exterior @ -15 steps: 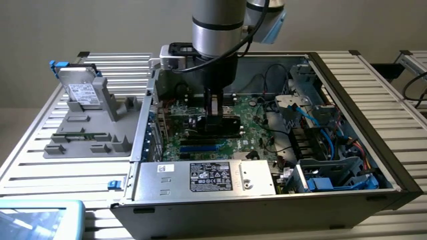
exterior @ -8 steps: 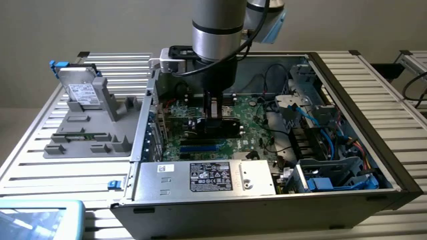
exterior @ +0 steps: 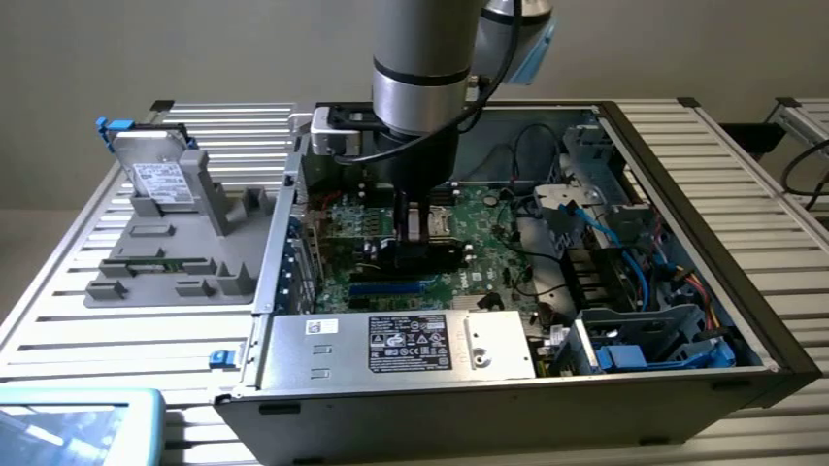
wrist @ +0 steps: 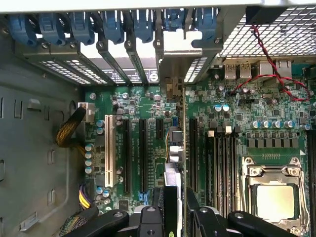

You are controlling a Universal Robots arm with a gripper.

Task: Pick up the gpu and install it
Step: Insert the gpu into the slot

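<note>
Wrist view, gpu [wrist: 174, 174] edge-on, silver bracket [wrist: 174, 61]

One gpu [wrist: 173, 148], one case [exterior: 518, 427], one drive [exterior: 162, 180]

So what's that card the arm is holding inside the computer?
The gpu is a thin flat card with a dark cooler on one face, seen edge-on from the wrist. It stands upright over the green motherboard slots, its silver bracket end toward the rear openings of the case. The gripper clamps it.
</note>
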